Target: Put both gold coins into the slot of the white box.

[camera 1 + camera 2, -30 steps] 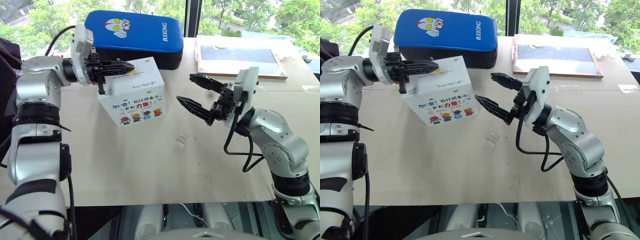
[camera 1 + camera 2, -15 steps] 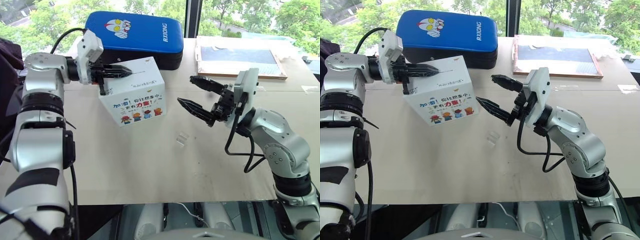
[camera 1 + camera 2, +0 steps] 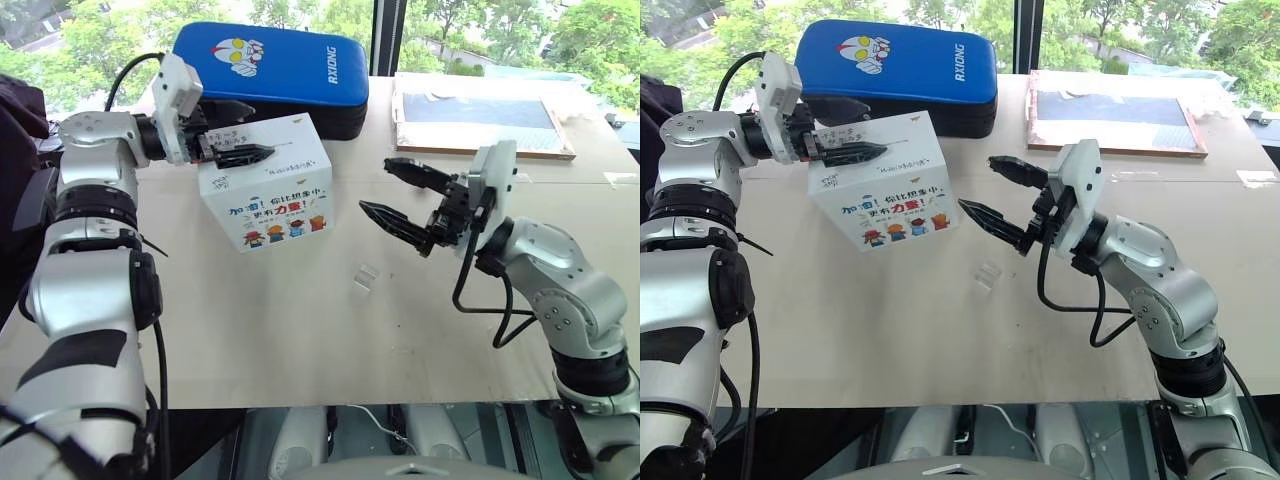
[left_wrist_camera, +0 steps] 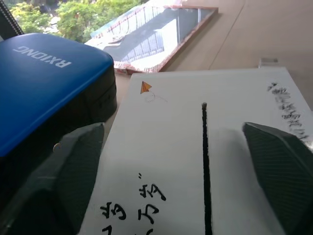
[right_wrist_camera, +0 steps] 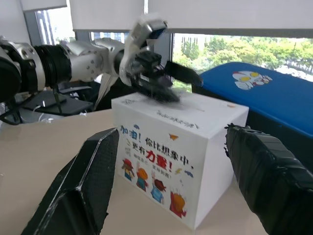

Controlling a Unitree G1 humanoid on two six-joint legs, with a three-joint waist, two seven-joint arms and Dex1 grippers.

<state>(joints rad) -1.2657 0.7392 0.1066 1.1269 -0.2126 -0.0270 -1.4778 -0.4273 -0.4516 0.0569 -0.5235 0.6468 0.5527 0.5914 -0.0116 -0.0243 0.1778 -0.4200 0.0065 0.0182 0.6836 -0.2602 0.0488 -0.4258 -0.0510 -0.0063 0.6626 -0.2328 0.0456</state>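
Beige board covers the bench (image 3: 300, 350), and nearest the robot on it lies a small clear plastic piece (image 3: 364, 277), on bare surface between the two arms. Just beyond it, to the right, the right claw (image 3: 396, 190) hangs above the bench with its two black fingers spread wide and nothing between them — its tips point toward the white box (image 3: 268, 195) but stay apart from it.

That white box stands on the bench left of centre, its printed side with coloured characters and cartoon figures turned toward the robot. Along its top face runs the slot (image 4: 205, 166), a thin dark straight slit, seen up close in the left wrist view. The left claw (image 3: 245, 128) reaches in level over the box top from the left; its fingers stand wide apart, one on either side of the slot, and hold nothing. Whether the fingertips touch the cardboard I cannot tell. No gold coin can be made out on the box top or between either pair of fingers.

Behind the box, just beside its far edge, lies a blue padded case (image 3: 270, 65) with a cartoon face and white lettering. Further right, at the back of the bench, rests a flat framed panel (image 3: 480, 115) — beyond it, window glass and green trees.
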